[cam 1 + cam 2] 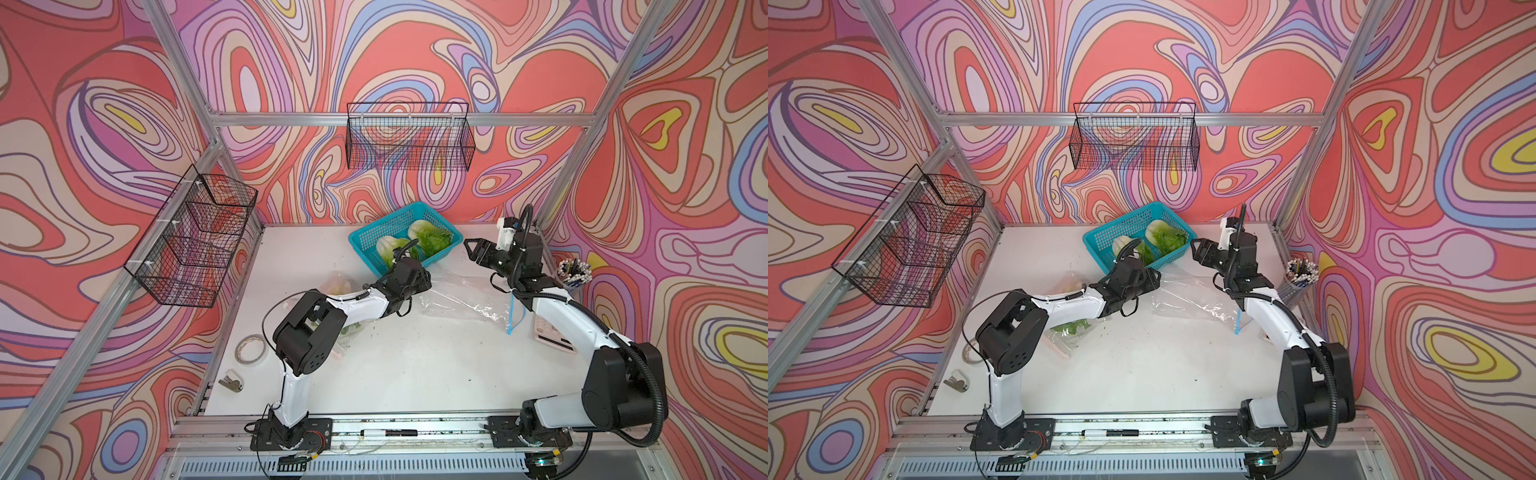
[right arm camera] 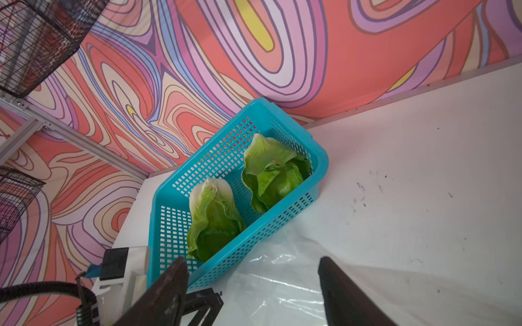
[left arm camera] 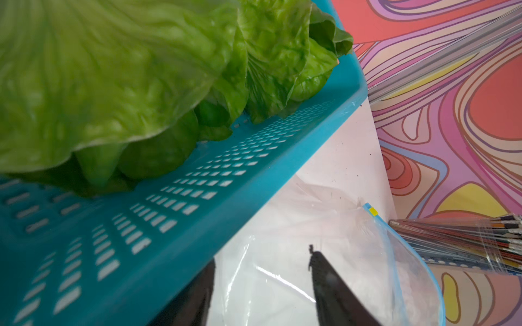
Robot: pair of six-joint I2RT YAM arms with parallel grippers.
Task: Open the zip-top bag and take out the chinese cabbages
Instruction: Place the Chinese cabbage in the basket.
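Two chinese cabbages (image 1: 390,249) (image 1: 430,237), whitish at the base with green leaves, lie side by side in the teal basket (image 1: 361,237); the right wrist view shows both (image 2: 211,217) (image 2: 274,175). The clear zip-top bag (image 1: 465,299) with a blue zip strip (image 1: 513,316) lies flat on the table in front of the basket. My left gripper (image 3: 261,258) is open at the basket's near wall (image 3: 169,225), above the bag, holding nothing. My right gripper (image 2: 252,259) is open to the right of the basket, empty.
A second clear bag with green leaves (image 1: 1071,328) lies partly under the left arm. A tape roll (image 1: 250,350) and a small metal clip (image 1: 230,380) sit at the left, a pen cup (image 1: 575,272) and calculator (image 1: 555,332) at the right. Wire baskets (image 1: 409,137) hang on the walls.
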